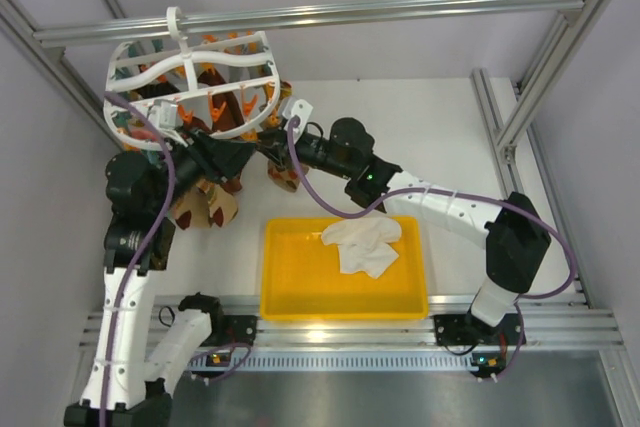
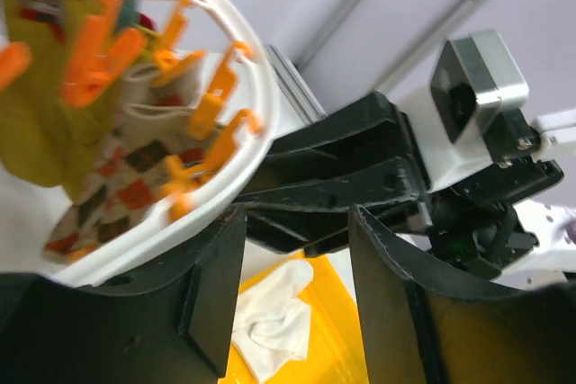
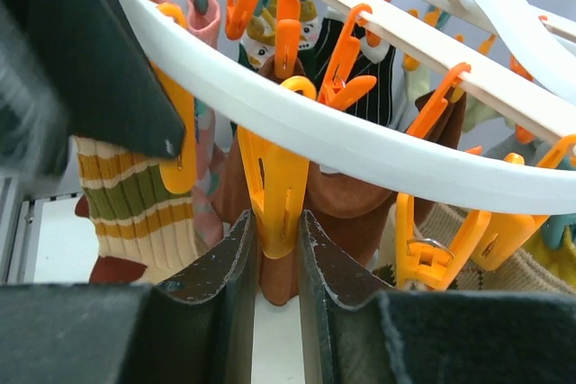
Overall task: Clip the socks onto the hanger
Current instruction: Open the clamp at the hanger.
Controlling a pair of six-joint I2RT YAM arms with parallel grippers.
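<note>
The white lattice hanger hangs at the back left, with orange and teal clips and several coloured socks on it. The cream-white socks lie crumpled in the yellow tray; they also show in the left wrist view. My right gripper is under the hanger's rim and shut on a hanging orange clip. In the top view it sits at the hanger's near right edge. My left gripper is open and empty, just under the rim, facing the right gripper's fingers.
Brown, striped and patterned socks hang from neighbouring clips close around both grippers. An aluminium frame rail crosses the back through the hanger's hook. The tray stands at the table's near edge between the arm bases.
</note>
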